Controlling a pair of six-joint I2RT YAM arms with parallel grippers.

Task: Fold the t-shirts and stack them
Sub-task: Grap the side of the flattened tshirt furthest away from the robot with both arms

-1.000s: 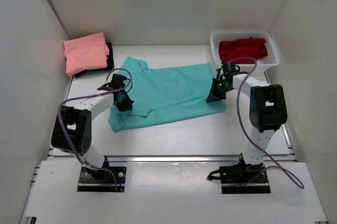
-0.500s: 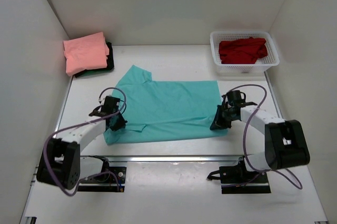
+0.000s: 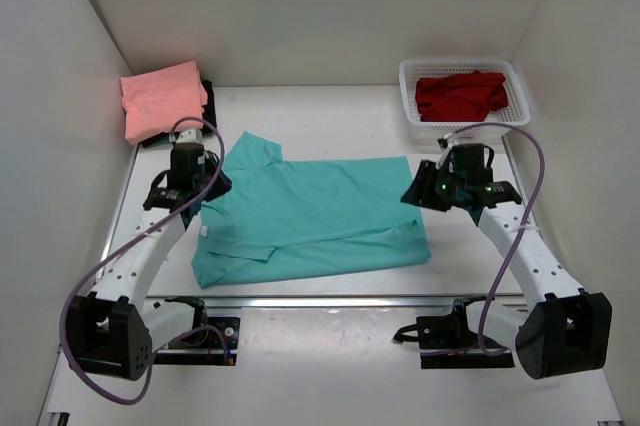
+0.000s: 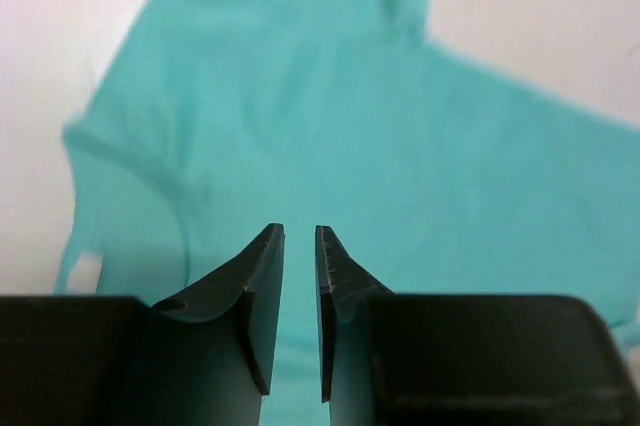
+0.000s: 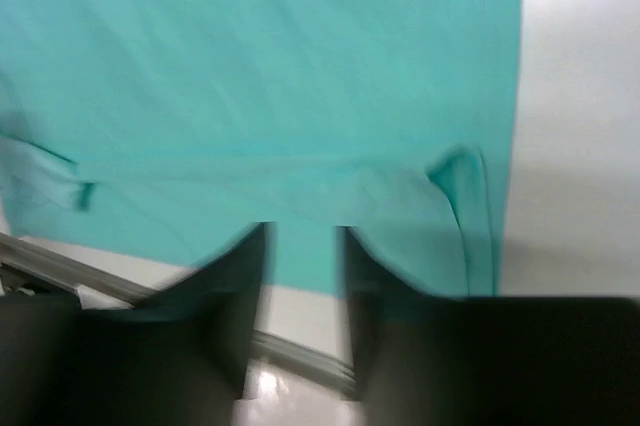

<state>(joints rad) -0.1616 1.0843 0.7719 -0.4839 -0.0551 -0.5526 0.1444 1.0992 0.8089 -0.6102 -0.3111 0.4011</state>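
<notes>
The teal t-shirt (image 3: 320, 211) lay partly folded beneath both sets of jaws. The left gripper (image 4: 298, 231) and right gripper (image 5: 303, 231) hung narrowly parted, holding nothing. We judged the task between folds, with an edge grasp due next.

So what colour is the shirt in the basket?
Red shirt, clearest from the top camera.

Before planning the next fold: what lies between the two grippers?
Only the teal t-shirt, spread out between left gripper and right gripper; the top view shows it.
</notes>
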